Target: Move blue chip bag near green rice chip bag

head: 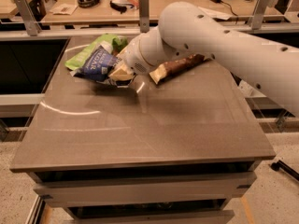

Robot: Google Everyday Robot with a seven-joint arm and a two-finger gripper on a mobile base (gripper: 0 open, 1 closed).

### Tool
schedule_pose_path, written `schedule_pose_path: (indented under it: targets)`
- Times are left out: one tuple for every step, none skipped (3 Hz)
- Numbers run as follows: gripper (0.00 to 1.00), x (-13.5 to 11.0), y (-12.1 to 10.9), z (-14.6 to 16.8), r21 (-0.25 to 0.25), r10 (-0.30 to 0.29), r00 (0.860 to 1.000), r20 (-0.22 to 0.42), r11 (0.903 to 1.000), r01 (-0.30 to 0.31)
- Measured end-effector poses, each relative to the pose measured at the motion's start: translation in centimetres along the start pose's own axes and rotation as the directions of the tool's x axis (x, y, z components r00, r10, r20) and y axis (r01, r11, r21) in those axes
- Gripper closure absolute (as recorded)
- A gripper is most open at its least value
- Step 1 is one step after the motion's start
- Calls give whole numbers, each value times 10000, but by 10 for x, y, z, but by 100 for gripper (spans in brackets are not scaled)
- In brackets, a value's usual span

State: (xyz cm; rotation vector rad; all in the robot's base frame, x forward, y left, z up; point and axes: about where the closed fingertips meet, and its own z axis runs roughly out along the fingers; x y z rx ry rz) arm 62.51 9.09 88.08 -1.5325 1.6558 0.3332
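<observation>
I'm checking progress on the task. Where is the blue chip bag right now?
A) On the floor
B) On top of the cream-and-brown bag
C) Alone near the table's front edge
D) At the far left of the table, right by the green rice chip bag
D: the blue chip bag overlaps the green rice chip bag in view, with the gripper at its right end.

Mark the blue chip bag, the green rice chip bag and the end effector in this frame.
blue chip bag (96,63), camera view, on its navy front with white lettering.
green rice chip bag (83,54), camera view, on its exposed lime-green face.
end effector (120,74), camera view, between its fingertips at the blue bag's right edge.
</observation>
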Motion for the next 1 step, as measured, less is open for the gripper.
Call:
schedule_pose_path:
  targets:
    - [82, -1, 1, 1, -27, -11, 10000, 8, 10000, 11]
